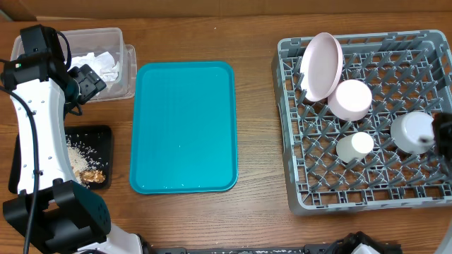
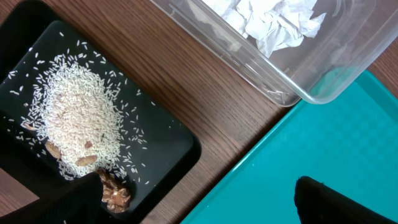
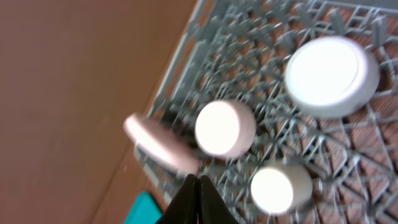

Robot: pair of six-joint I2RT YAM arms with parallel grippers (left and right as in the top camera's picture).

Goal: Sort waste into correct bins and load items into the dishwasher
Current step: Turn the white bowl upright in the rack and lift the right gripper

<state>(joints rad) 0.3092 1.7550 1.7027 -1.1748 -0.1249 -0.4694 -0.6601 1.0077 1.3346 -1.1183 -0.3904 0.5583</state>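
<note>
The shallow black tray [image 2: 174, 140] lies to the left of the left gripper [image 2: 205, 205]. It holds a heap of whitish rice-like crumbs [image 2: 78, 118], with loose grains scattered around the heap. Brown food bits [image 2: 113, 194] sit at the tray's near edge, right beside that gripper's left finger. Ahead of the same gripper, the clear tub [image 2: 311, 93] holds crumpled white napkins [image 2: 267, 22].

The grey rack [image 3: 186, 62] spreads beneath the right gripper [image 3: 199, 186]. A pinkish plate [image 3: 158, 146] stands tilted on edge at the rack's rim, just left of the fingertips. A pinkish-white round dish [image 3: 224, 127] sits just ahead of them, and a small white cup [image 3: 280, 186] sits to their right. A larger grey-white bowl [image 3: 329, 74] lies farther ahead and to the right.
</note>
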